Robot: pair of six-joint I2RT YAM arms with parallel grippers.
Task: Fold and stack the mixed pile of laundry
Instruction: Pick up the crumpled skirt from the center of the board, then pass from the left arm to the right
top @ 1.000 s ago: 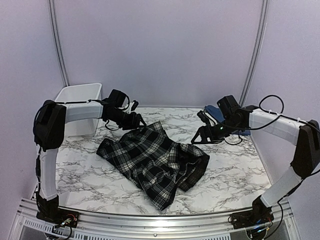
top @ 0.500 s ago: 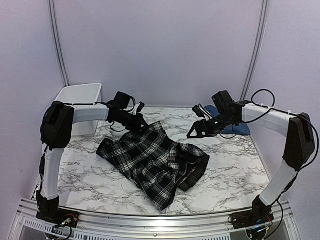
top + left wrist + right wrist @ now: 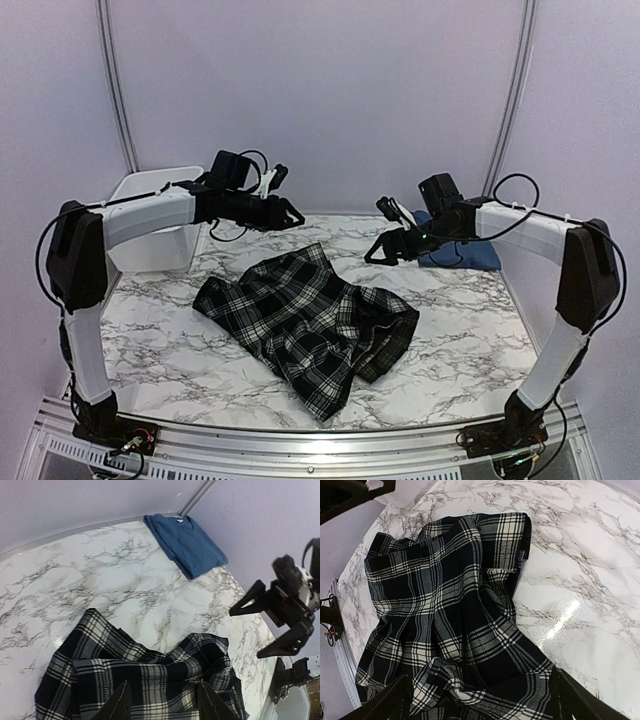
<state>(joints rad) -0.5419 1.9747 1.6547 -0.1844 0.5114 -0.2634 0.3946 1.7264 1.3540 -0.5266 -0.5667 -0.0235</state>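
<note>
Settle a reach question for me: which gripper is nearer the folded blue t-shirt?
Right. The right gripper hangs just beside the blue t-shirt; the left gripper is across the table, near the white bin.

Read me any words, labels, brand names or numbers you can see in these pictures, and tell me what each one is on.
No readable text in any view.
Plaid garment: pattern only, no tag or print showing.
Folded blue t-shirt: plain, no print or label visible.
White bin: no marking visible.
Marble table: veining only, no signs.
</note>
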